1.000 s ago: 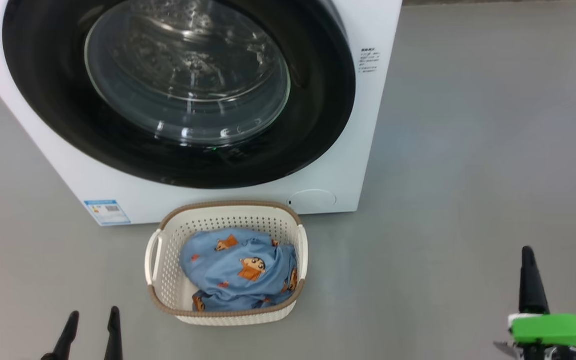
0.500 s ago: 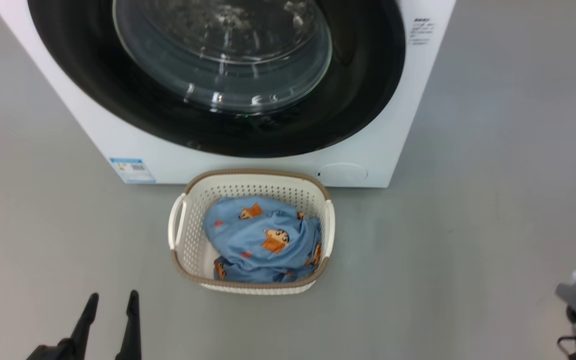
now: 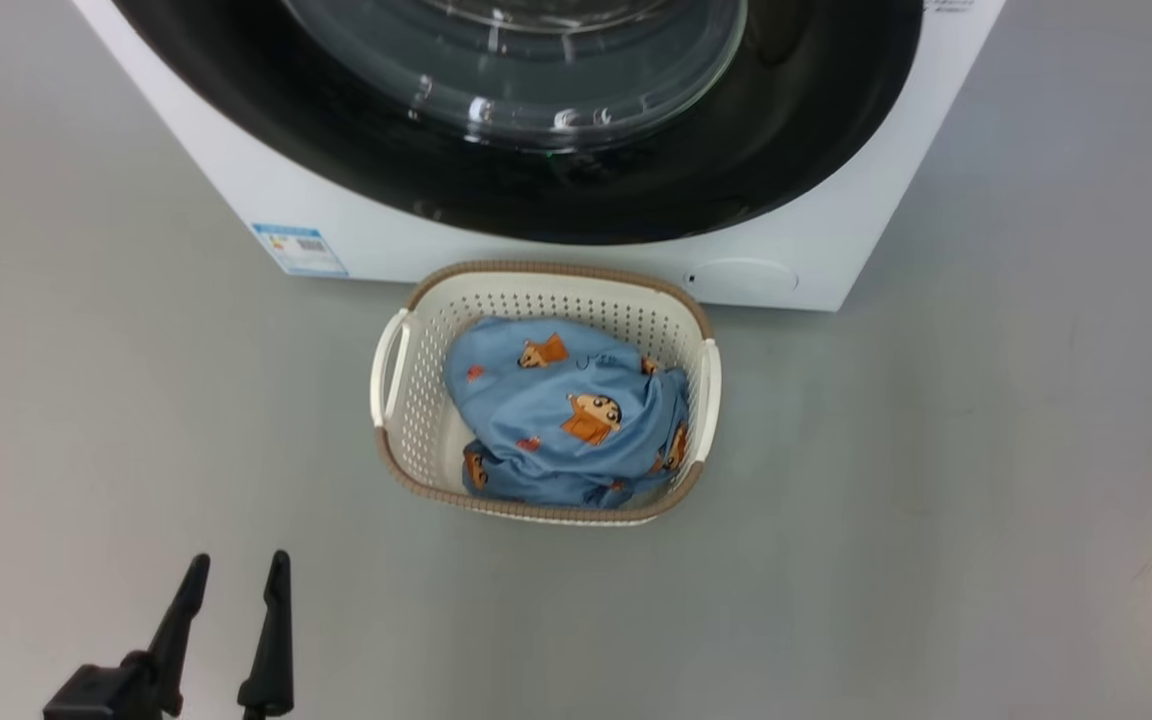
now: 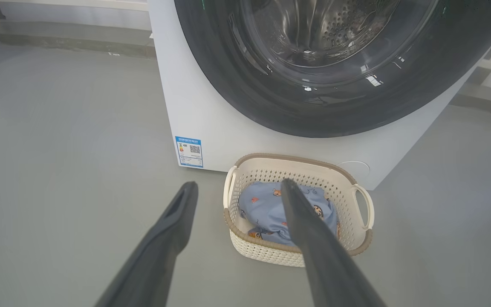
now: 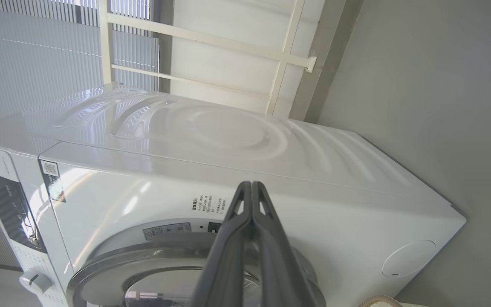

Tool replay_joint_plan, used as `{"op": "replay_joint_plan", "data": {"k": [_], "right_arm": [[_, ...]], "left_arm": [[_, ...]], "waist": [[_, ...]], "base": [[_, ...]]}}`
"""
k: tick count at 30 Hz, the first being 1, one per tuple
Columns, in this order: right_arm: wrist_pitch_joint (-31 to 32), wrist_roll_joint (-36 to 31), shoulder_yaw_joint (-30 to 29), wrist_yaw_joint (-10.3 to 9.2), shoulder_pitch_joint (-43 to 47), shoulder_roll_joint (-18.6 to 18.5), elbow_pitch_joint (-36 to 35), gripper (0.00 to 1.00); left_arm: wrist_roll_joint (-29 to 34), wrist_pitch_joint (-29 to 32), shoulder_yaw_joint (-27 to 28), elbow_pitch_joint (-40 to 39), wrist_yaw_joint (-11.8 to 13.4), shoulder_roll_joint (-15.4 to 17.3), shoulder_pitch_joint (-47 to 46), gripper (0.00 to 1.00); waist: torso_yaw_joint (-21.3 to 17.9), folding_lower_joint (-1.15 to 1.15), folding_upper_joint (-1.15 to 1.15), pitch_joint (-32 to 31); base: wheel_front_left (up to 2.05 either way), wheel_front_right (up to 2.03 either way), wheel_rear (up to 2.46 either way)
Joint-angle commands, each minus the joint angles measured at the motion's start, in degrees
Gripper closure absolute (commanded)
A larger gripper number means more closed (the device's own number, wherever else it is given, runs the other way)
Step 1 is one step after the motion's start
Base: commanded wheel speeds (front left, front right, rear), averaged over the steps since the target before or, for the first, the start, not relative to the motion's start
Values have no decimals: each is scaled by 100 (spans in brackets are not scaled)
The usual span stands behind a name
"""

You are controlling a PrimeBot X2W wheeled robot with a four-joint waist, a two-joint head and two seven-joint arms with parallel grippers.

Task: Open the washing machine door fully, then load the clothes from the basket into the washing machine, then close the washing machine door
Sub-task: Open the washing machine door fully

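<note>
— Where are the clothes (image 3: 566, 410) at this moment?

— They lie as a soft bundle inside the basket (image 3: 556, 270). It stands on the grey floor (image 3: 986, 450) just in front of the washing machine (image 3: 816, 240), a little to the right of the blue label (image 3: 301, 250). I think it is put there so that the way from the basket to the drum is short.

— And the washing machine door (image 3: 526, 90)?

— It looks ajar, a little off the white front (its glass bowl and black rim show at the top of the head view). So in my judgement the first step, opening it fully, is not yet done.

— What do the grippers hold?

— Nothing. The left gripper (image 3: 238, 565) is held high above the floor, well apart from the basket, with its two fingers spread wide. In its own wrist view they point towards the basket, perhaps ready for the clothes later. The right gripper (image 5: 250, 189) has its fingers pressed together and empty. It is turned on its side and aimed at the machine's front, beside the door rim.

— Why pressed together?

— Probably a thin tip goes more easily behind the door edge to pull it. One risk, I believe, is that the tip slips on the glossy rim.
</note>
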Motion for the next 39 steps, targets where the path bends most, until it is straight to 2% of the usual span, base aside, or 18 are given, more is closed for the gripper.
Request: {"op": "replay_joint_plan", "data": {"k": [1, 13, 39], "right_arm": [[118, -2, 64, 10, -224, -159, -179, 100], [639, -225, 343, 10, -1356, -273, -358, 100], [1302, -487, 1223, 10, -3022, -492, -303, 100]], "left_arm": [[-45, -38, 150, -183, -9, 128, -177, 0], [-223, -38, 177, -297, -9, 99, -300, 0], [-344, -38, 287, -328, -9, 87, -447, 0]], "waist": [[120, 0, 0, 188], [284, 0, 0, 846], [522, 0, 0, 1532]], "base": [[0, 0, 0], [0, 0, 0], [0, 0, 0]]}}
